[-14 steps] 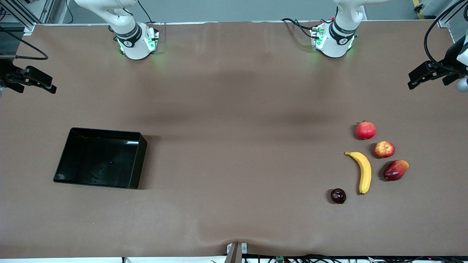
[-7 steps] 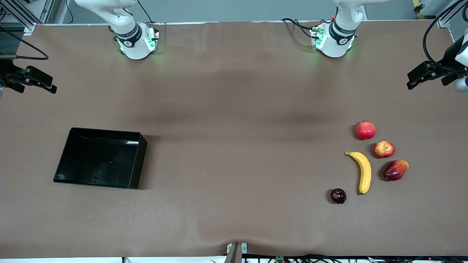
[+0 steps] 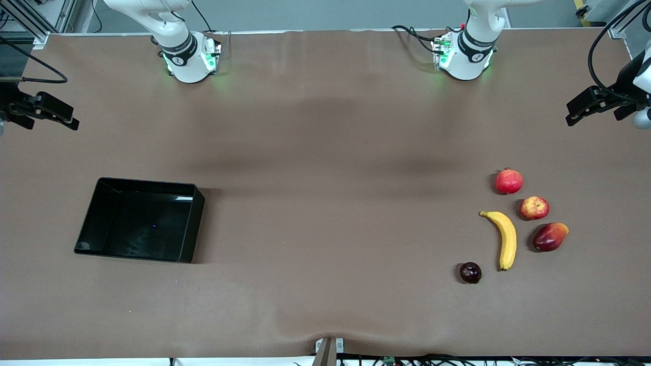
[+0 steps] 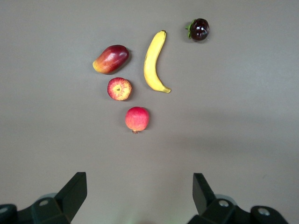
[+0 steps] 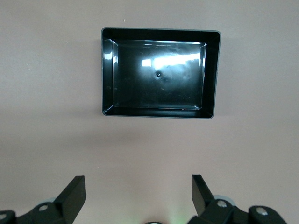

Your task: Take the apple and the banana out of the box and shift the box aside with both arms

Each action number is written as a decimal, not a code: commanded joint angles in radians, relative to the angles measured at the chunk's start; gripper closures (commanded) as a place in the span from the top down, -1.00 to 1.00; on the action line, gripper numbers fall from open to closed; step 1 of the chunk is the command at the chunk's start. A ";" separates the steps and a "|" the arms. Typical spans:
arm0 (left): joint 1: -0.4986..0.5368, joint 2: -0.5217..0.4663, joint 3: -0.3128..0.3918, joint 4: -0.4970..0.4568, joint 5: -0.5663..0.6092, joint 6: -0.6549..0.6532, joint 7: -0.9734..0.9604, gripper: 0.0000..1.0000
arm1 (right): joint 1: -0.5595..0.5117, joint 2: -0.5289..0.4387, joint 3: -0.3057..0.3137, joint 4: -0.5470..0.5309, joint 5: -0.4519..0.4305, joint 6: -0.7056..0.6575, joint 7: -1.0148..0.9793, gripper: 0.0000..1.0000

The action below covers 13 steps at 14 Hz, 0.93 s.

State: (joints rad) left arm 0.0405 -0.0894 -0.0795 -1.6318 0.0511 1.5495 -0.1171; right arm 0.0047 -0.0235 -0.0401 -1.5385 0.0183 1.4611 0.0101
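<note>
The left claw [image 3: 580, 109] hangs in the air over the brown tabletop [image 3: 325, 152] at the left arm's end, its two fingers [image 4: 74, 189] spread wide with nothing between them. The right claw [image 3: 56, 114] hangs likewise over the right arm's end of the tabletop, fingers [image 5: 74, 189] parted and empty. Toward the left arm's end lies a cluster of fruit: the banana [image 3: 505, 238] rests flat with its curve bowed toward the red apple [image 3: 534, 208], which sits just beside it without touching. A pomegranate [image 3: 509, 181] lies farther from the front camera than the apple, a red-and-yellow mango [image 3: 550, 236] lies nearer to the camera than the apple, and a dark plum [image 3: 470, 272] sits nearest the camera, close to the banana's lower tip. Well apart from the fruit, toward the right arm's end, the black tray [image 3: 109, 198] stands flat and open, its glossy inside bare.
</note>
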 commanded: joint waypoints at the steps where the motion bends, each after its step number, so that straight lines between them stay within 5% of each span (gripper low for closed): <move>1: -0.004 -0.001 0.001 -0.014 -0.008 0.027 -0.009 1.00 | 0.014 -0.001 -0.012 0.009 0.003 -0.005 0.002 1.00; 13: -0.004 0.008 -0.002 -0.016 -0.011 0.034 -0.006 1.00 | 0.014 -0.001 -0.012 0.011 0.003 -0.004 0.002 1.00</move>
State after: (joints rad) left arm 0.0400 -0.0741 -0.0811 -1.6427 0.0511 1.5743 -0.1172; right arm 0.0047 -0.0232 -0.0401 -1.5385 0.0183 1.4619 0.0101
